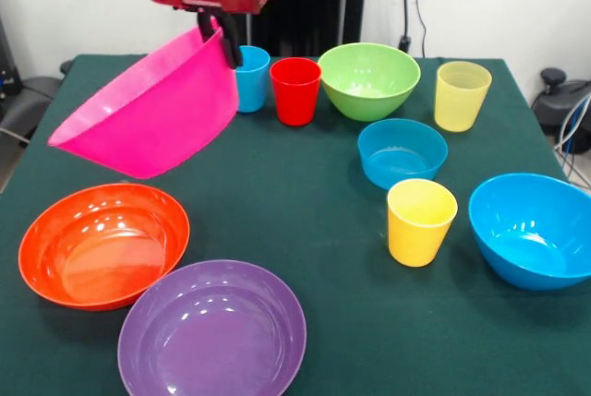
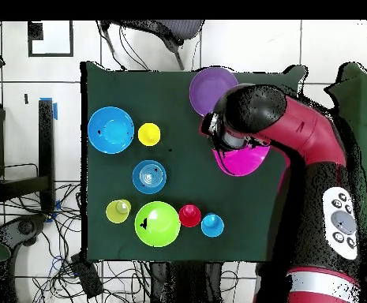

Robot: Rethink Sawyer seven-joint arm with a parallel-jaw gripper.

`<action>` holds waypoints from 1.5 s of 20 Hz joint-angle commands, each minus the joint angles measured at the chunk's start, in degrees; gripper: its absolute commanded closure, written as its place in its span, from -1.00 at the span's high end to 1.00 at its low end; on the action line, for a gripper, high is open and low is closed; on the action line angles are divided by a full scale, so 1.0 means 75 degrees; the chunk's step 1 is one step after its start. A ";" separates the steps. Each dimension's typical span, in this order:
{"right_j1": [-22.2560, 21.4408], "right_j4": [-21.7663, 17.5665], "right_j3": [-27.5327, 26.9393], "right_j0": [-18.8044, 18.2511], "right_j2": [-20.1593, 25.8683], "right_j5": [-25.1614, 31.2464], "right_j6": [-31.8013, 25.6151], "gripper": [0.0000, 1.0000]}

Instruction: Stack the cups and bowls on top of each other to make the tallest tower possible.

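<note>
My gripper (image 1: 220, 38) is shut on the rim of the large pink bowl (image 1: 152, 110) and holds it tilted in the air above the table's left part. In the overhead view the pink bowl (image 2: 245, 160) shows under my arm, which hides the gripper. The orange bowl (image 1: 103, 245) and purple bowl (image 1: 212, 330) sit upright below it at the front left. The blue cup (image 1: 251, 78), red cup (image 1: 295, 90), green bowl (image 1: 369, 79) and pale yellow cup (image 1: 462, 95) stand along the back. No tower shows in either view.
The small blue bowl (image 1: 402, 152), opaque yellow cup (image 1: 421, 222) and medium blue bowl (image 1: 534, 229) sit at the right. Overhead, the purple bowl (image 2: 211, 87) lies at the table's top edge beside my arm (image 2: 297, 142). Cables lie on the floor.
</note>
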 commanded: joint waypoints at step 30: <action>-0.0555 0.3607 0.3141 -0.3807 0.7052 -0.3924 -0.1323 -1.00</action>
